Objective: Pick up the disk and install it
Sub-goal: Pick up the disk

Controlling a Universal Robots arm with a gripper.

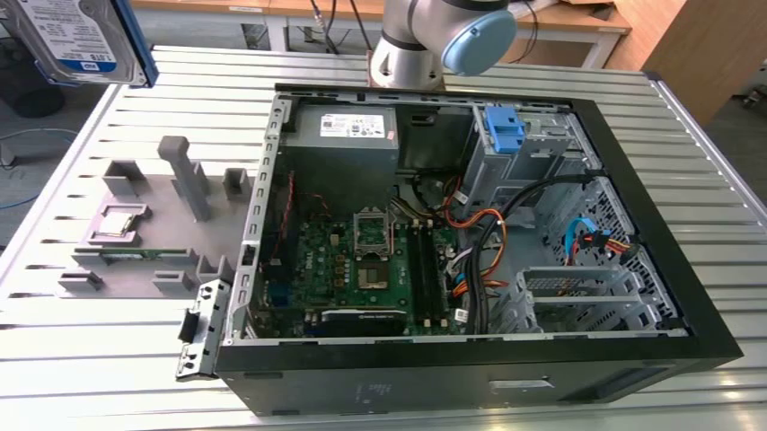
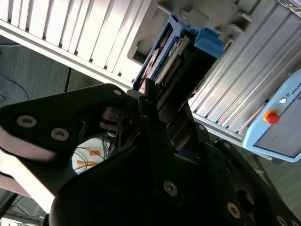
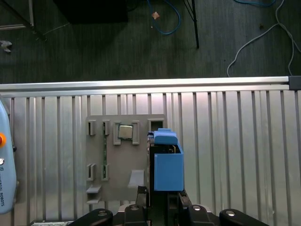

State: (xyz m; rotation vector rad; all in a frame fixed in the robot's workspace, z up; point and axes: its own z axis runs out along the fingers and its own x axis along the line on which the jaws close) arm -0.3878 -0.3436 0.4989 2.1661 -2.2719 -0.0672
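The disk [image 1: 78,40] hangs high in the air at the exterior view's far left, above the table's corner, its white-and-blue label facing the camera and a blue rail along its edge. In the second wrist view my gripper [image 2: 157,120] is shut on the disk [image 2: 181,54], whose connector end and blue bracket stick out past the black fingers [image 2: 150,101]. The first wrist view looks along the disk [image 3: 165,162] edge-on, with my gripper [image 3: 160,200] behind it. Far beneath it lies a grey holder plate [image 3: 120,165].
An open computer case [image 1: 707,341] lies on the slatted metal table [image 1: 120,359], with a grey power supply [image 1: 345,130], a blue latch [image 1: 506,130] and a wire drive cage [image 1: 576,292] inside. The grey holder [image 1: 156,224] carries a chip [image 1: 114,224]. A control pendant [image 2: 282,122] sits beside the table.
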